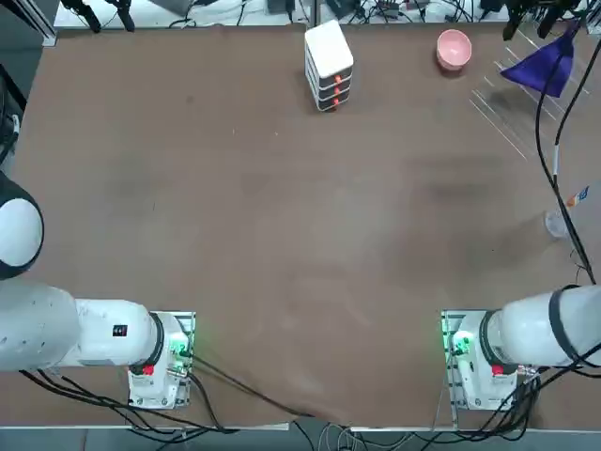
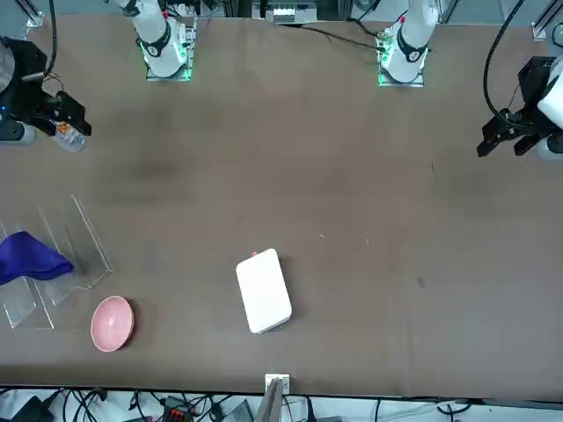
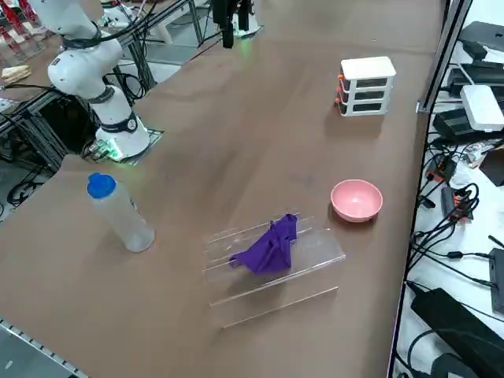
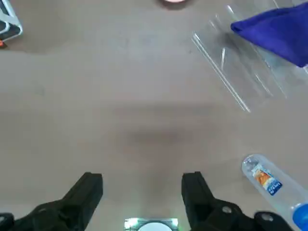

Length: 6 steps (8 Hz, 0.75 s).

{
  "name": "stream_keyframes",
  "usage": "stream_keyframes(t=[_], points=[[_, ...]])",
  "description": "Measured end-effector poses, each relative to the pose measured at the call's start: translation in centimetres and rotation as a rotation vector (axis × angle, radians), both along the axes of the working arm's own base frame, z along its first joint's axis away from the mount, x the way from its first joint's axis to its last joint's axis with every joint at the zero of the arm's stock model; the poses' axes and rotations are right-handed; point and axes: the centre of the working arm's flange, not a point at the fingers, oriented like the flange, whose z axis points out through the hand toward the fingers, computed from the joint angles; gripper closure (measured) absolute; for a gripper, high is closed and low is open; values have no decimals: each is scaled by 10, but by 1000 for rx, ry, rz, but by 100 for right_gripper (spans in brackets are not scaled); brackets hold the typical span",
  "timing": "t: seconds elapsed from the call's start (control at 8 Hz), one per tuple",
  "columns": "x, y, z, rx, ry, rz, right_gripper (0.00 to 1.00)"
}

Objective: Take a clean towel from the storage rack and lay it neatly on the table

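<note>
Nearest you in the wrist view are the two black fingers of the right gripper [image 4: 143, 190]; its jaws stand wide apart with nothing between them, over bare brown tabletop [image 1: 282, 216]. In the front view you find the same gripper [image 2: 62, 114] raised above the water bottle, well short of the storage rack.

Take the storage rack [image 3: 272, 264] as your landmark. It is clear, so you make out only its thin pale rods and some glints; where its base ends is hard to tell. The towel [image 3: 268, 248], deep purple, hangs bunched over the rods in the middle of the rack, and its folds hide how it is laid. In the top view the towel [image 1: 545, 66] is partly crossed by a black cable.

Just beside the rack, on the side away from the robot, sits a small pink bowl [image 3: 357, 199]. Beyond the bowl stands the white stacked box [image 3: 366, 85]. On the robot's side of the rack stands a clear bottle [image 3: 118, 213] with a blue cap; in the wrist view the bottle [image 4: 274, 187] is cut off at the edge.
</note>
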Motion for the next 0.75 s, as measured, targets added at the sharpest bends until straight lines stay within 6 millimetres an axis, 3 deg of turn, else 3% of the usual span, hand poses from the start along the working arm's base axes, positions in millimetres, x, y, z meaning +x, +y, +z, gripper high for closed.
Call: stream_keyframes(t=[0.25, 0.75], points=[[15, -39, -29, -49, 24, -36, 0], [77, -122, -93, -120, -70, 268, 0]])
